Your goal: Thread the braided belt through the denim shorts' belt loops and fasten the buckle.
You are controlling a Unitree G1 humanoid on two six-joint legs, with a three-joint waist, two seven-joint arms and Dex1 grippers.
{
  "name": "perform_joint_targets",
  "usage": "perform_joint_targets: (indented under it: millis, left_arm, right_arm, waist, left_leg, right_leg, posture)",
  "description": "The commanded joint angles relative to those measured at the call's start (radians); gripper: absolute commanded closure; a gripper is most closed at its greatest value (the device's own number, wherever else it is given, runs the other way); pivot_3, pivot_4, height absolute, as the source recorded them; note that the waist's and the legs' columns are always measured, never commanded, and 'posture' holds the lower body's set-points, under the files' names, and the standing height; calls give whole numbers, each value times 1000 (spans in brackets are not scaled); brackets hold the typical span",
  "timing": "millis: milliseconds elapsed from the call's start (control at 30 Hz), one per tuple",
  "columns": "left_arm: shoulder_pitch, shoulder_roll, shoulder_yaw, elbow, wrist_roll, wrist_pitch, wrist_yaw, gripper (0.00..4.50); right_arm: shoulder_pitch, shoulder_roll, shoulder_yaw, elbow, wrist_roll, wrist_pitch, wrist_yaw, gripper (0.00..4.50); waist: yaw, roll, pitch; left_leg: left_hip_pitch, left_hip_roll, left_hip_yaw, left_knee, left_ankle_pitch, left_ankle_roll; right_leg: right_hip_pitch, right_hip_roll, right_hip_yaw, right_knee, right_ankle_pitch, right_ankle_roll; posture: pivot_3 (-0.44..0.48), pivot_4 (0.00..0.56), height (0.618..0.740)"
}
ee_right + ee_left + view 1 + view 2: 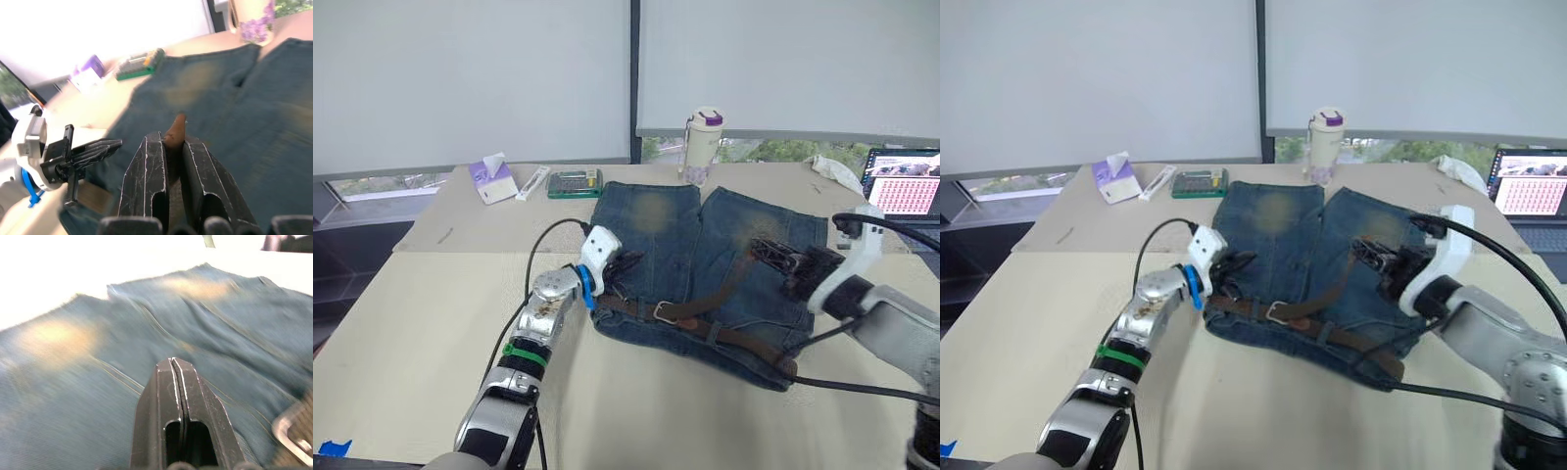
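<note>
Eye views: shorts (705,264) lie flat on the surface (431,323); belt (724,335) runs along the waistband, buckle (664,311) near its middle.
Left wrist: left hand (177,363) pressed together, empty, over denim, buckle just beside.
Right wrist: right hand (172,142) pinching the belt's tip, above the shorts.

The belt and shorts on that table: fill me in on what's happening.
A two-armed robot is belting denim shorts laid flat on a table. The braided belt already lies along the waistband, its buckle near the middle. The right pincer is shut on the belt's tapered tip; the left pincer, shut and empty, hovers over the shorts.
</note>
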Motion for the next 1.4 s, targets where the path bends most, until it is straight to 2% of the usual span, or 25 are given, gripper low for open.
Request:
perform_joint_targets:
  millis: [33,200,467,600,767,933,1033,1067,1400]
  left_arm:
    - [-2,-7,-2,-129,-32,3,-7,4468]
    - [44,-35,-21,-292,-102,102,-25,4468]
    - [97,-47,-55,-429,-180,227,-44,4468]
    - [107,-50,-55,-446,-185,263,-21,3304]
    - [102,-28,-112,-417,-57,186,37,1583]
    - [95,-66,-108,-374,-58,190,75,26]
    - [86,-77,-97,-356,-52,165,96,26]
    - [84,-78,-95,-353,-51,157,98,249]
    - [73,-40,-119,-290,14,-1,85,3580]
  right_arm:
    - [-46,89,35,0,60,-96,-117,4446]
    - [-83,260,105,22,99,-198,-268,4446]
    - [-128,359,166,67,83,-281,-361,4446]
    - [-150,376,194,81,56,-297,-373,4446]
    - [-165,404,232,86,19,-298,-372,4446]
    - [-176,425,252,85,3,-299,-371,4446]
    - [-172,424,251,82,2,-296,-372,4446]
    - [-171,421,251,82,2,-294,-373,4446]
    - [-149,413,264,70,22,-278,-393,4446]
  waist:
    - [3,1,0]
    - [0,2,-1]
    - [-19,3,-1]
    - [-22,3,-2]
    - [-21,4,-2]
    - [-20,4,-2]
    - [-21,4,-2]
    - [-21,4,-2]
    - [-21,4,-2]
  left_leg:
    - [0,0,-1,0,0,0]
    - [0,0,-2,0,0,0]
    - [0,0,-2,0,0,0]
    - [1,0,-2,0,0,0]
    - [1,-1,-2,0,0,0]
    - [1,-1,-2,0,0,0]
    - [0,-1,-2,0,0,0]
    - [0,-1,-2,0,0,0]
    - [0,-1,-2,0,0,0]
  right_leg:
    - [0,0,0,0,0,0]
    - [-1,0,0,0,0,0]
    - [-2,2,0,1,0,0]
    - [-2,2,0,1,0,-1]
    - [-2,2,0,1,0,-1]
    - [-2,2,0,1,1,-1]
    - [-2,2,0,1,1,-1]
    - [-3,2,0,1,1,-1]
    - [-3,2,0,1,1,-1]
  posture:
    - [0,150,740]
    - [0,150,740]
    - [0,150,740]
    - [0,150,740]
    - [0,150,740]
    - [0,150,740]
    - [0,150,740]
    - [0,150,740]
    - [0,150,740]
